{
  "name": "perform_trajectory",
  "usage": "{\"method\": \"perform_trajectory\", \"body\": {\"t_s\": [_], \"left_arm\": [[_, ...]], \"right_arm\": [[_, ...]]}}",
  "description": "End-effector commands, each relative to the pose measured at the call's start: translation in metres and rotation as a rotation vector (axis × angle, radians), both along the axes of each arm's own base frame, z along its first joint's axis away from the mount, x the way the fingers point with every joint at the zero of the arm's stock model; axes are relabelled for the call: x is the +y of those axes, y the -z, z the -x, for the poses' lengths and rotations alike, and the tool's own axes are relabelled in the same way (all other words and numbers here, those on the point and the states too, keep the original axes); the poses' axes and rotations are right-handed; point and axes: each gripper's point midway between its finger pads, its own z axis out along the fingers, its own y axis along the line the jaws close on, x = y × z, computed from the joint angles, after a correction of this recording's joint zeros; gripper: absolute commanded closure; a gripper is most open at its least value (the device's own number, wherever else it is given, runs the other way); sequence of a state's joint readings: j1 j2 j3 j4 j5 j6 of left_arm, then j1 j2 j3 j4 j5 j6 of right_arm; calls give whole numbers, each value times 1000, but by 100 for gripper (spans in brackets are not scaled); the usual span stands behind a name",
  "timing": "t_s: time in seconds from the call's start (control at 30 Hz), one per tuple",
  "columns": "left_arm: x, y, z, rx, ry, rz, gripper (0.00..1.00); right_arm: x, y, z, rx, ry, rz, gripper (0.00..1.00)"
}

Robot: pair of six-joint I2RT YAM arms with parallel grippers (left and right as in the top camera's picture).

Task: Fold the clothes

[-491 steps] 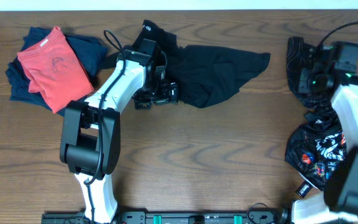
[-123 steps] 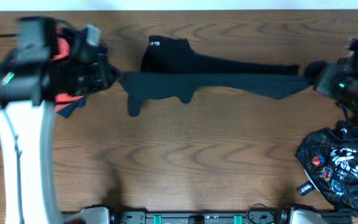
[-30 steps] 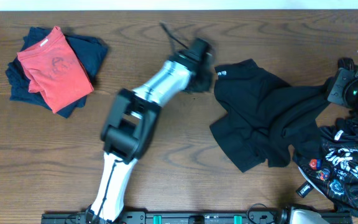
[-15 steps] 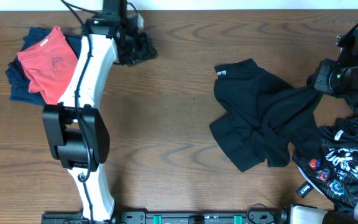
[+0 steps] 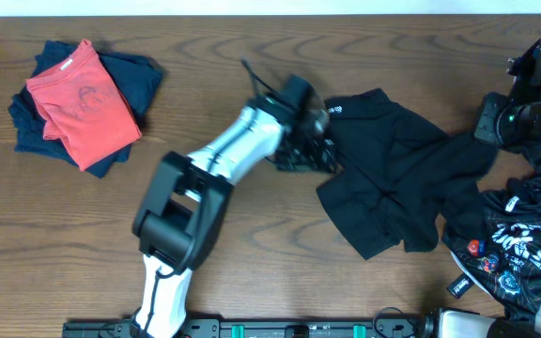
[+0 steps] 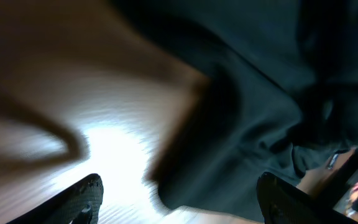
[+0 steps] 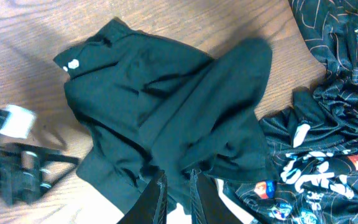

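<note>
The clothes' large black garment (image 5: 393, 183) lies crumpled right of the table's centre, its small white logo (image 5: 334, 108) at the upper left corner. My left gripper (image 5: 310, 155) sits at that garment's left edge. In the left wrist view the left gripper (image 6: 179, 183) is wide open, with blurred black cloth (image 6: 241, 112) ahead and wood under the left finger. My right gripper (image 7: 178, 174) hangs high over the garment's right part (image 7: 185, 118), jaws a narrow gap apart with nothing in them.
A red garment (image 5: 78, 94) rests on a navy one (image 5: 130, 73) at the back left. A dark garment with a colourful print (image 5: 501, 258) lies at the right edge, touching the black one. The right arm (image 5: 524, 113) stands above it.
My left arm swung from the back-left stack over to the black garment's left edge and its jaws closed slightly. The right jaws closed further, and the sleeve they pulled on has slackened.
</note>
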State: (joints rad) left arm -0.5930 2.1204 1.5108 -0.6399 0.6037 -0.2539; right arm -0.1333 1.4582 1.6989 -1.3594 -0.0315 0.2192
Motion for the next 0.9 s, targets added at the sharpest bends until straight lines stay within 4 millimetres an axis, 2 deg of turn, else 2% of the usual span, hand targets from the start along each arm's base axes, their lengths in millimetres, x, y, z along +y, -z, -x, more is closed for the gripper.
{"method": "perform_trajectory", "body": {"t_s": [0.0,0.13,0.3,0.4,0.43,0.47,0.5,0.57,0.63,0.7,0.77,0.87], "left_arm": [[-19,18,24,-14,77,-4,19],[-39,24,39,-70,134,-16,20],[-48,27,48,-106,167,-44,44],[-47,28,48,-115,166,-56,47],[-47,28,48,-115,166,-56,60],[-47,28,48,-115,166,-57,89],[-47,28,47,-115,165,-57,94],[-43,29,45,-114,157,-66,94],[-31,31,35,-133,148,-100,94],[-5,31,19,-161,121,-181,94],[32,26,-6,-203,99,-283,94],[89,2,-58,-247,-37,-359,94]], "right_arm": [[2,-3,3,-7,-5,6,87],[2,-3,3,-6,-5,6,88],[2,-3,4,-3,-6,5,88],[2,-3,4,-2,-6,5,88],[2,-3,4,-2,-5,5,88],[2,-3,4,-2,-6,5,88],[2,-3,4,-1,-6,5,88],[1,-2,6,7,-3,11,88],[-3,-1,8,18,9,32,88],[-9,0,11,28,25,65,87],[-11,0,12,36,30,76,88],[-11,1,13,42,29,75,88]]}}
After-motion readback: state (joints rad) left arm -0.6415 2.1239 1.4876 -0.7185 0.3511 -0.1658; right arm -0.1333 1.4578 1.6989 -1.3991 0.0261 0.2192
